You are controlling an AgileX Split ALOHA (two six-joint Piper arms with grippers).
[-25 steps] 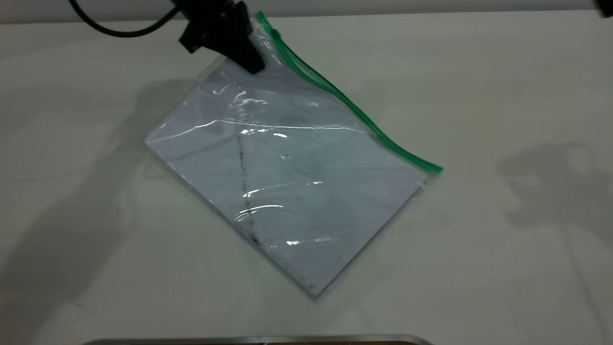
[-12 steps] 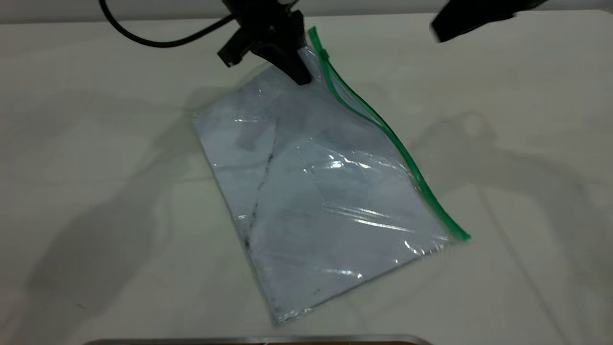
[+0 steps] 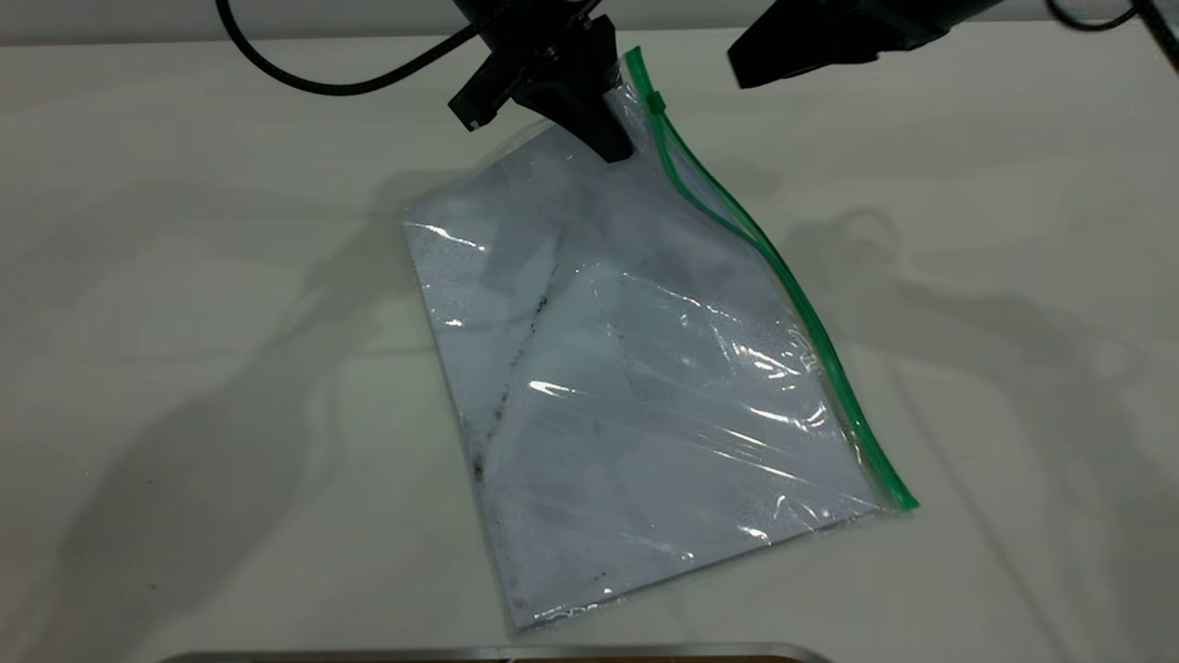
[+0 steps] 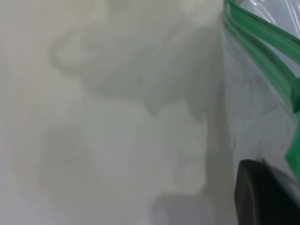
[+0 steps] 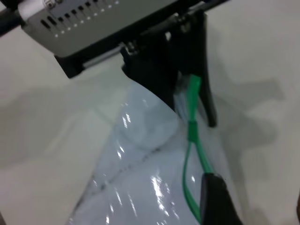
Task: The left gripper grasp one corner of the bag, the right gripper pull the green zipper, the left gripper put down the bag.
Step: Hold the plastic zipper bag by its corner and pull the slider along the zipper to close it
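The bag (image 3: 645, 387) is a clear pouch with white paper inside and a dark diagonal crease. Its far corner is lifted and its near end rests on the table. My left gripper (image 3: 610, 138) is shut on that far corner, right beside the green zipper (image 3: 783, 276). The zipper's small slider (image 3: 656, 99) sits near the held corner and also shows in the right wrist view (image 5: 192, 125). My right gripper (image 3: 751, 66) hovers open to the right of the slider, apart from it. In the right wrist view the zipper (image 5: 190, 187) runs beside one of its fingers (image 5: 213, 197).
The pale table (image 3: 184, 276) surrounds the bag. The left arm's thick black cable (image 3: 350, 87) loops at the far edge. A metal rim (image 3: 497, 654) lies along the near edge.
My left gripper has moved to the right with the bag corner, and the bag has swung so that its near end lies closer to the front. My right gripper has come in from the far right.
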